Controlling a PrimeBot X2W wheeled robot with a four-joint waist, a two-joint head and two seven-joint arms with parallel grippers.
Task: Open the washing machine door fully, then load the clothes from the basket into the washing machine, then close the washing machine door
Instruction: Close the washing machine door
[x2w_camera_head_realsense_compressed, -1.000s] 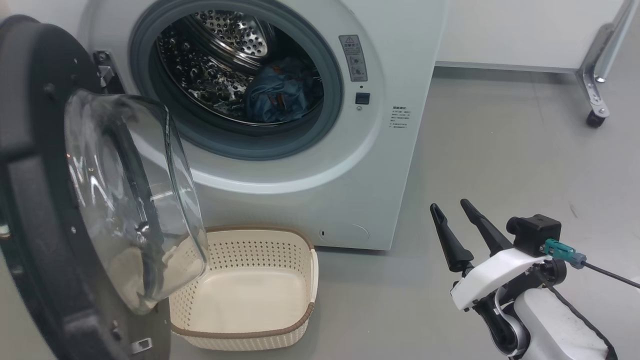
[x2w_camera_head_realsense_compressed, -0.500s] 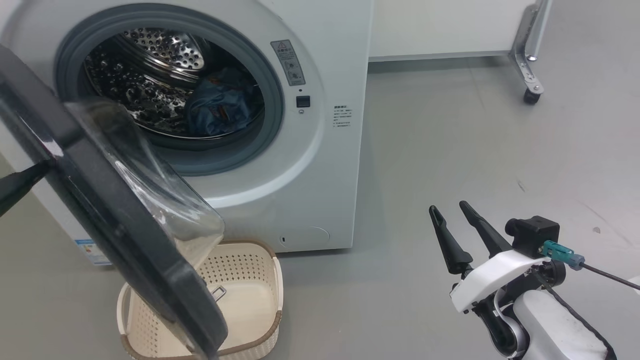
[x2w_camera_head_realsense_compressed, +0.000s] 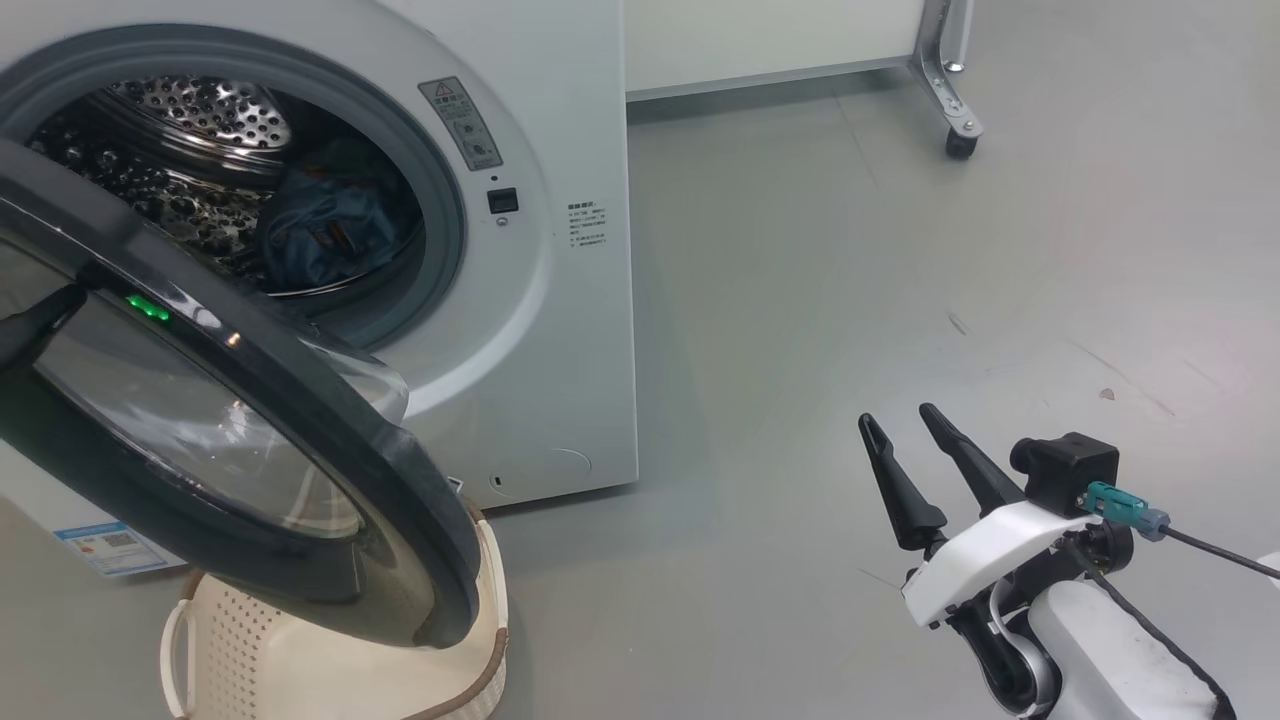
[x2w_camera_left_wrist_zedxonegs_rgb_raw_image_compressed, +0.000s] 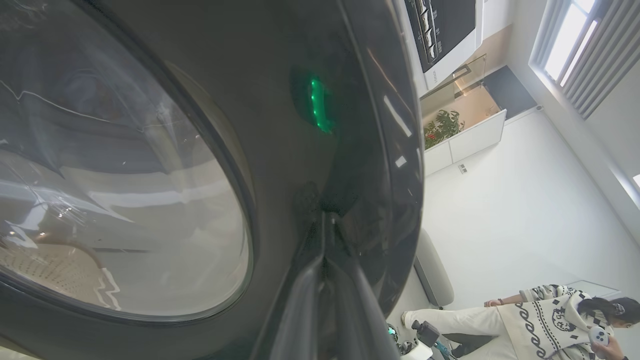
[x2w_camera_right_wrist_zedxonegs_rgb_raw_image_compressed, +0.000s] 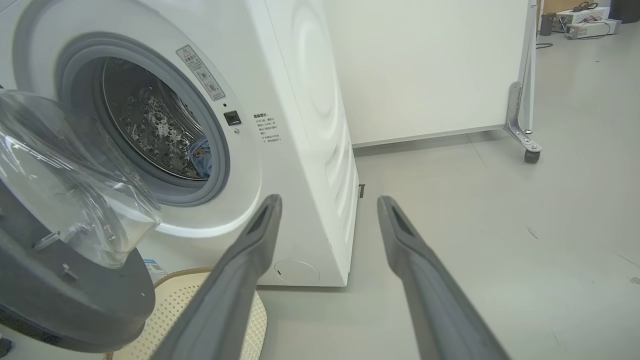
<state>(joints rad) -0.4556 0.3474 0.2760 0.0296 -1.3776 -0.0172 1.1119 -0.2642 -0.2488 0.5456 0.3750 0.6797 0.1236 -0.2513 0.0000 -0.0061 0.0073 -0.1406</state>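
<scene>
Clenched left gripper is pressing the washing machine door; right gripper is hanging released.
Closing step, likely; next needing a push until latched.

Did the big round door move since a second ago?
Yes. The washing machine door has swung toward the washing machine, now covering part of its opening.

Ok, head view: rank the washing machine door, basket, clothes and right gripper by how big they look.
1. washing machine door, nearest the camera, so inflated.
2. basket, though the door hides much of it.
3. right gripper.
4. clothes, just a small patch in the drum.
</scene>
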